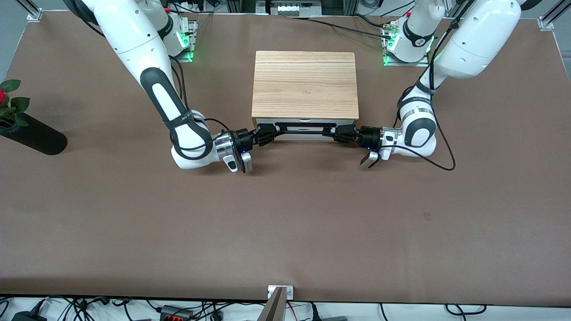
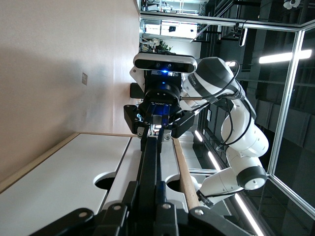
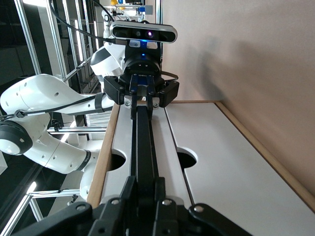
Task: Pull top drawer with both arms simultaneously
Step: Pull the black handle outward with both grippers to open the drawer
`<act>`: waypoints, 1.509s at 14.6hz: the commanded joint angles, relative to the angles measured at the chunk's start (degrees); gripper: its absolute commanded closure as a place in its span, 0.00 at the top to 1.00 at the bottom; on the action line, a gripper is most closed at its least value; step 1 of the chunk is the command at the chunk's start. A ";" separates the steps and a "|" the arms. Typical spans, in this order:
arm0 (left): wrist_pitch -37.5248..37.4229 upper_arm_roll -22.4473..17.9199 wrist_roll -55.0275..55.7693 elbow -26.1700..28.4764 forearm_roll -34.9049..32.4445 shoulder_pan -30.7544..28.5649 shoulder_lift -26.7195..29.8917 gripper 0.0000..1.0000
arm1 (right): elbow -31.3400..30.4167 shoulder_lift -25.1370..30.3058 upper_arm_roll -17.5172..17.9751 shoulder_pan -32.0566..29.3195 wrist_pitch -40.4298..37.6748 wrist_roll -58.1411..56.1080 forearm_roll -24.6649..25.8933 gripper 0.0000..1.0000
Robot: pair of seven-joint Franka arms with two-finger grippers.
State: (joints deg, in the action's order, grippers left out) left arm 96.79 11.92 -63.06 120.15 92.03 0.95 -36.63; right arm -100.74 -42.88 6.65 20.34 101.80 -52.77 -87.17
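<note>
The top drawer [image 1: 308,136] shows its white front under the light-wood box casing [image 1: 305,84], with its long black bar handle [image 1: 305,129] across it. My right gripper [image 1: 267,133] is shut on the handle's end toward the right arm. My left gripper [image 1: 341,132] is shut on the end toward the left arm. In the left wrist view my left gripper [image 2: 153,189] clamps the handle [image 2: 150,157] beside the white front [image 2: 133,157], with the right gripper [image 2: 157,130] farther along the bar. In the right wrist view my right gripper [image 3: 145,184] clamps the handle [image 3: 143,142], with the left gripper [image 3: 140,101] farther along.
A black vase [image 1: 31,136] holding a red rose lies near the table's edge at the right arm's end. Brown table [image 1: 285,223] stretches in front of the drawer. A second white front [image 3: 231,162] sits below the top drawer.
</note>
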 commanded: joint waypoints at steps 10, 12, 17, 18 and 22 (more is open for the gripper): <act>0.07 0.12 3.38 -2.36 0.43 0.46 -0.02 0.04 | 6.34 -1.50 0.38 -2.05 -0.73 0.30 -6.08 0.11; 0.07 -0.23 4.00 -4.47 0.34 0.37 -1.42 0.04 | 6.96 -1.77 0.38 -2.32 -0.56 0.30 -7.65 0.11; 0.07 -0.50 5.66 -10.10 0.34 0.46 -5.20 0.04 | 11.26 -4.58 0.38 -2.49 2.61 0.30 -9.85 0.10; 0.07 -0.50 6.28 -11.15 0.34 0.46 -5.73 0.04 | 11.61 -4.67 0.38 -2.58 2.70 0.74 -10.73 0.10; 0.07 -0.58 8.12 -15.99 0.34 0.46 -8.54 0.04 | 12.76 -4.84 0.30 -2.94 3.84 1.09 -11.09 0.11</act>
State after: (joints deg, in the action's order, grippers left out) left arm 97.68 11.11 -57.30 106.82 92.38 0.65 -43.22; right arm -92.33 -47.63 6.06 19.36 105.89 -54.00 -94.17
